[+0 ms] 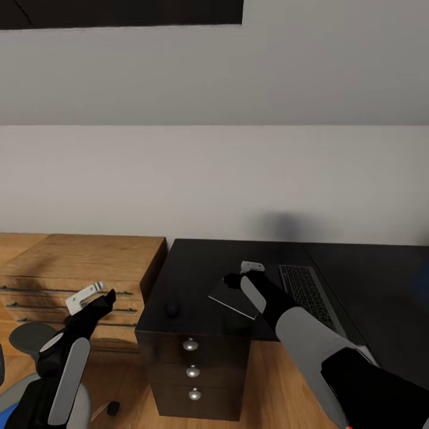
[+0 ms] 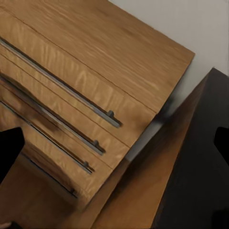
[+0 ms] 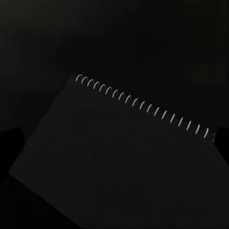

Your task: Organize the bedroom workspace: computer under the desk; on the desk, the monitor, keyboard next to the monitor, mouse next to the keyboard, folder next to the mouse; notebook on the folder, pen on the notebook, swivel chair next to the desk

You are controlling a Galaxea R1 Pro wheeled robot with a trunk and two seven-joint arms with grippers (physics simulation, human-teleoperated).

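My right gripper is open above the notebook, a thin dark slab with a wire spiral binding. It lies on the black desk, between the mouse and the keyboard. The mouse lies near the desk's left front corner, above the three-knob drawer unit. My left gripper is open and holds nothing, out over the wooden cabinet left of the desk. A grey part of the swivel chair shows at the lower left, with a blue sliver at the frame's bottom left corner.
A light wooden cabinet with long bar handles stands against the wall left of the desk, a narrow gap between them. A pale wall runs behind both. Wood floor shows below the drawer unit, with a small black object on it.
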